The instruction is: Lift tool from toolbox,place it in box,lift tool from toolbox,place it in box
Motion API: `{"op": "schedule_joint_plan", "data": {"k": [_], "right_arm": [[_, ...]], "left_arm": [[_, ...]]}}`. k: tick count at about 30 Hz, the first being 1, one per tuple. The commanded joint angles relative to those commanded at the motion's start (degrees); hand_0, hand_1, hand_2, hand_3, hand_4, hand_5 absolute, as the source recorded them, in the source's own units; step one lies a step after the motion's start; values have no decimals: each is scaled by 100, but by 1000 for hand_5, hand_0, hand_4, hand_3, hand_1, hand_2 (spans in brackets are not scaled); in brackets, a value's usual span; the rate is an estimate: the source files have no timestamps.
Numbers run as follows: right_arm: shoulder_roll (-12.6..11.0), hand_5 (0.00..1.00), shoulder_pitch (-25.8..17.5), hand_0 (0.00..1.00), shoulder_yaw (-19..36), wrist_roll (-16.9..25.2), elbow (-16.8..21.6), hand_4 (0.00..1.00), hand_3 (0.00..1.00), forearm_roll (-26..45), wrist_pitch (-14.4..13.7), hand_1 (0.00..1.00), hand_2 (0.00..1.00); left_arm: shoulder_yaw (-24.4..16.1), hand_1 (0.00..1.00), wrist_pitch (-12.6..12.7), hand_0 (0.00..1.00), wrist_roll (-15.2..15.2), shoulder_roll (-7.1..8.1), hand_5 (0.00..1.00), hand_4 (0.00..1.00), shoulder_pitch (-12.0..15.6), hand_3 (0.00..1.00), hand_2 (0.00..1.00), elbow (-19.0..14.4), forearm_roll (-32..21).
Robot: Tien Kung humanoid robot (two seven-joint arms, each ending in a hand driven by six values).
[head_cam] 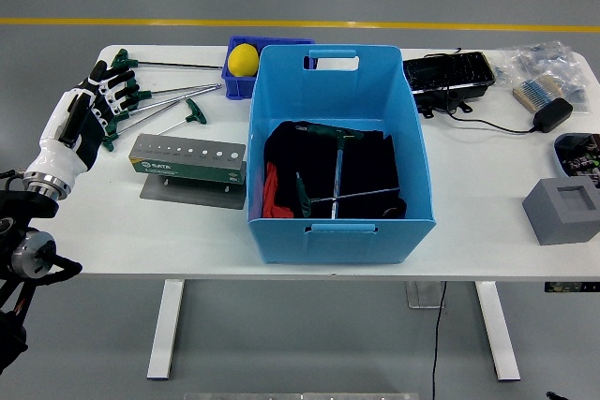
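Hovering at the tabletop's point(487, 231) left edge, the left hand point(80, 119) spreads its fingers, holding nothing. Green-handled T-wrenches point(159, 100) lie just beside its fingertips.

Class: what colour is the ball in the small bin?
Yellow ball, in the head view.

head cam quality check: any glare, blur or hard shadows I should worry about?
Head view: lighting is even and diffuse, with only a soft shadow under the grey tool holder. No glare on the white table. The left hand is sharp, no motion smear. Dark cloth inside the blue box swallows detail, though the tools on it read clearly.
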Motion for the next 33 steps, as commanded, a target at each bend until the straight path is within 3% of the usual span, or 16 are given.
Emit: {"op": "schedule_joint_plan", "data": {"k": [8, 33], "right_arm": [[10, 651, -18, 618, 16, 1, -7, 776, 542, -10, -12, 604, 675], [-4, 653, -11, 618, -48, 34, -8, 774, 543, 54, -4, 603, 674]], "left_arm": [[-100, 779, 21, 768, -14, 21, 797, 942, 233, 721, 805, -60, 39], [-538, 777, -19, 769, 24, -211, 799, 941, 663, 720, 804, -457, 312]]}}
